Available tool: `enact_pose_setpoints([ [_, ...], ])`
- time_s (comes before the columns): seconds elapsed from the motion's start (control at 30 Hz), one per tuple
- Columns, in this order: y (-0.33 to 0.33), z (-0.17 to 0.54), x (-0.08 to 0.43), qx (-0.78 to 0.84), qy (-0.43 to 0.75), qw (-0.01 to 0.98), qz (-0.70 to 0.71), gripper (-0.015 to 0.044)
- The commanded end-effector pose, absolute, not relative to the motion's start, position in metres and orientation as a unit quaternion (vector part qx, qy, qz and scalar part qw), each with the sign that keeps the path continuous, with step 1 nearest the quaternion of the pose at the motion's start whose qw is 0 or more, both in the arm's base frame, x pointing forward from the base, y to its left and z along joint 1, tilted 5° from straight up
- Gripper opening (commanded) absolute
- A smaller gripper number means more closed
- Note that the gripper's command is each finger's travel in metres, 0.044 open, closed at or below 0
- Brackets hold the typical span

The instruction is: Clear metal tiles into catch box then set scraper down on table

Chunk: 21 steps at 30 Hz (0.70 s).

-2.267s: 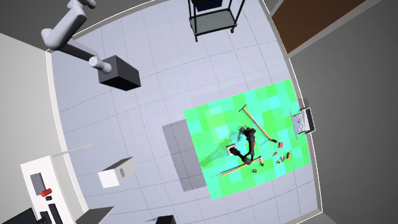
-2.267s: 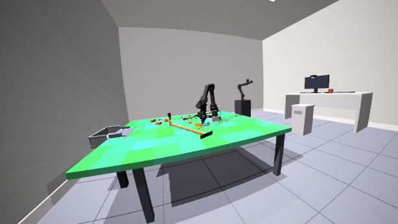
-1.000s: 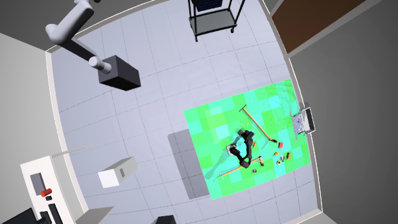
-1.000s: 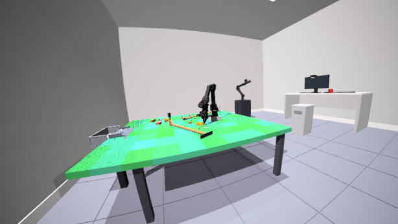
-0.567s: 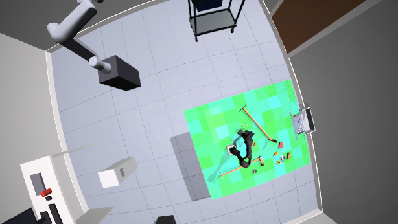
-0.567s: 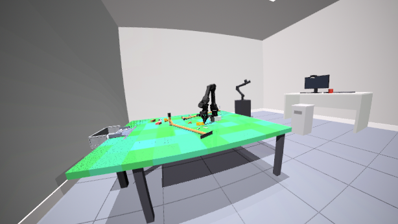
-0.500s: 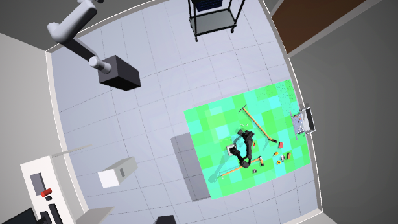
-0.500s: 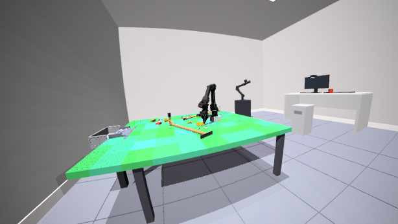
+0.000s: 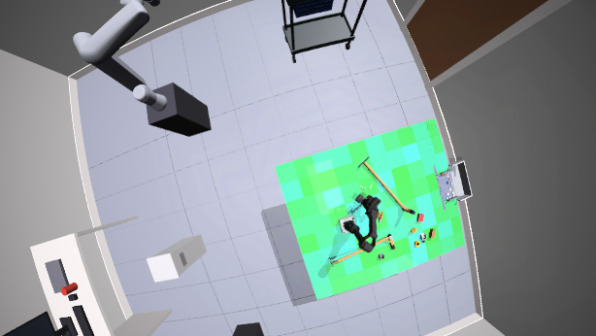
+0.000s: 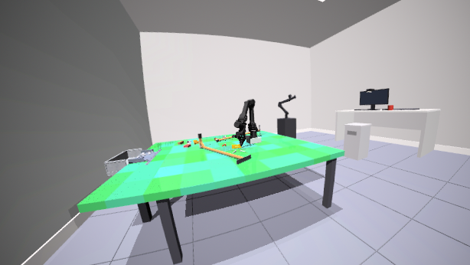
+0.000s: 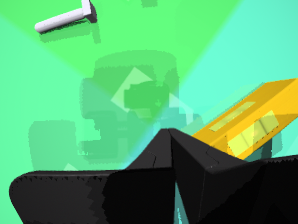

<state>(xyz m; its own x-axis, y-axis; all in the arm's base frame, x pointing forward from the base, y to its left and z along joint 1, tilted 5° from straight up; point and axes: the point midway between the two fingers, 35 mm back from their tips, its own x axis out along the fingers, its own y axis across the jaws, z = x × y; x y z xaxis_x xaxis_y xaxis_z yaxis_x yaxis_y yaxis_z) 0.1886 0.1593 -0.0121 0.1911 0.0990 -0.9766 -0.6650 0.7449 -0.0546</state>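
Note:
My gripper (image 10: 242,145) (image 11: 166,135) is shut with nothing between its fingertips. It points down low over the table beside a yellow object (image 10: 236,146) (image 11: 250,119). A long wooden-handled tool with a wide dark blade (image 9: 385,184) (image 10: 220,152) lies on the table, apart from the gripper. A second long-handled tool (image 9: 350,254) lies on the arm's other side; which one is the scraper is not certain. The steel plate (image 9: 442,192) stands at the table's far edge with small pieces on it, too small to count. The catch box (image 9: 456,186) (image 10: 115,167) adjoins its outer end.
A pale bolt (image 11: 62,19) lies ahead of the fingers; small pale pieces also show near the arm in the top and exterior views. A red block (image 9: 420,218) (image 10: 187,145), a brown block (image 9: 432,233) and a yellow ring (image 9: 417,244) lie between the arm and the table's far side.

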Motion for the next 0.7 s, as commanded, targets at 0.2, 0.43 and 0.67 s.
enact_pose_setpoints([
  [0.2,0.164,0.009,0.192,-0.244,0.580,0.732,0.261,0.0000],
  [0.43,0.167,0.034,0.193,-0.244,0.580,0.732,0.261,0.0000],
  [0.67,0.168,0.060,0.192,-0.244,0.580,0.732,0.261,0.0000],
])
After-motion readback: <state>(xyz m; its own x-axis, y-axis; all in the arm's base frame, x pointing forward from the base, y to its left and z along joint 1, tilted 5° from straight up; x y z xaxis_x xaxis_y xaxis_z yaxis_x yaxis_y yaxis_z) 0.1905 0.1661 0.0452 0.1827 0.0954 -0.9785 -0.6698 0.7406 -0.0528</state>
